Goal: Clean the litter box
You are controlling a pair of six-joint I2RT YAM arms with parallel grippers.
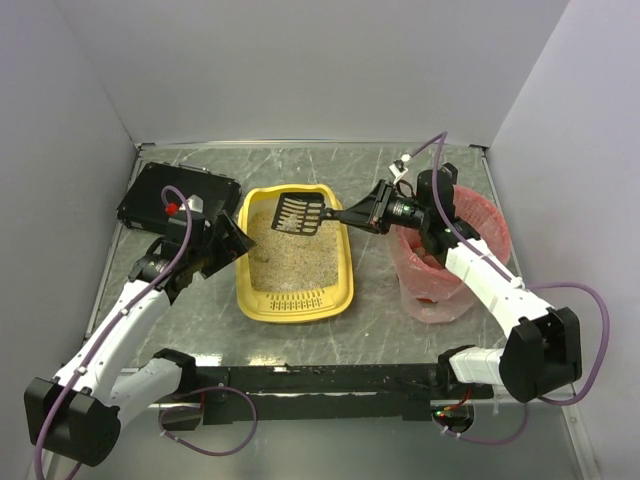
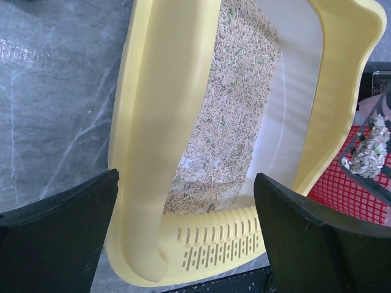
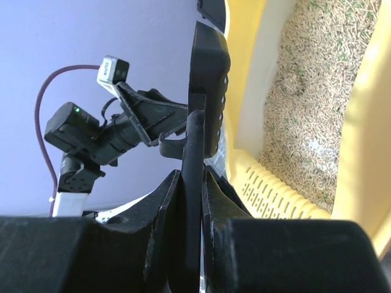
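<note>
Table (image 1: 390,310): the yellow litter box (image 1: 295,300) lies flat on it, holding beige litter. We judge the box stiff, smooth plastic, light but weighted by loose litter that shifts if tipped; best held by a long-side rim. Pink-red bin (image 1: 485,225) is just right of the box. Black scoop (image 1: 297,213) hangs over the box's far right corner, its handle clamped in the right claw (image 1: 372,215). Left claw (image 1: 225,245), spread wide and empty, is beside the box's left wall.

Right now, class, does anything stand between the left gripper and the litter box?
Nothing visible does. The open left gripper sits beside the litter box, which lies straight ahead in its wrist view. The scoop in the right gripper is over the far end, off that path.
</note>
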